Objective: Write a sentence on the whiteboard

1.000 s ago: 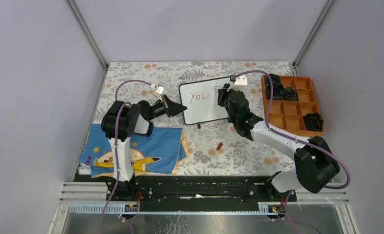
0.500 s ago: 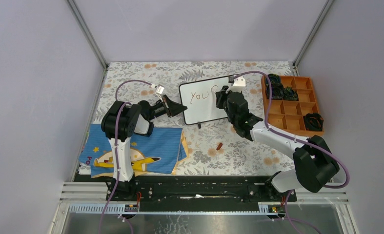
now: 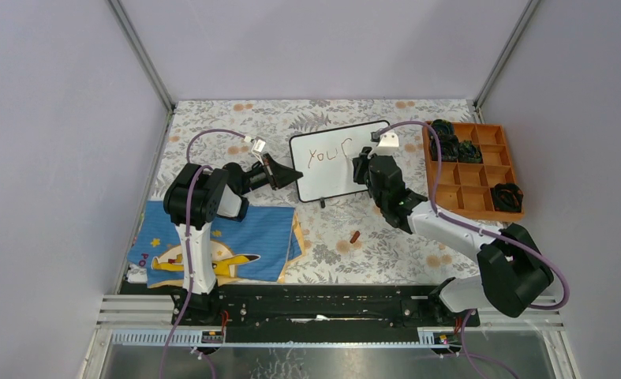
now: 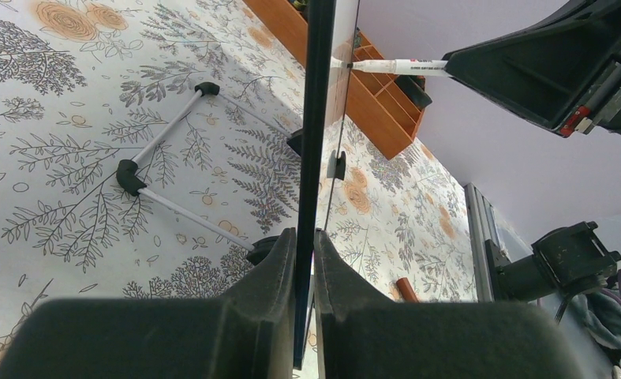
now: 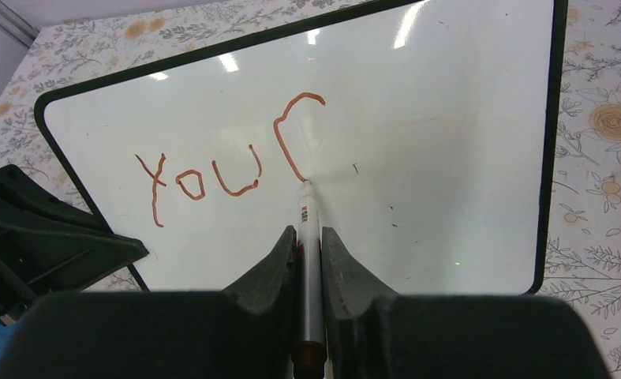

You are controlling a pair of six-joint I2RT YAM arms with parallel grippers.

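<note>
My left arm (image 3: 211, 192) lies low, left tool (image 4: 305, 237) clamped on the whiteboard (image 5: 417, 118) edge. My right arm (image 3: 441, 226) reaches forward, right tool (image 5: 308, 237) gripping a marker (image 5: 308, 217), tip on the sentence (image 5: 253, 183) at its C.

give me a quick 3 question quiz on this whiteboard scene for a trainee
1. True or false: the left gripper is clamped on the edge of the whiteboard.
2. The writing on the board reads: A) "You" plus an unfinished C; B) "You Can do this"; C) nothing.
3. What does the right gripper hold, and where is its tip?
Key: 1 true. 2 A. 3 a marker, tip on the board at the foot of the C stroke.
</note>
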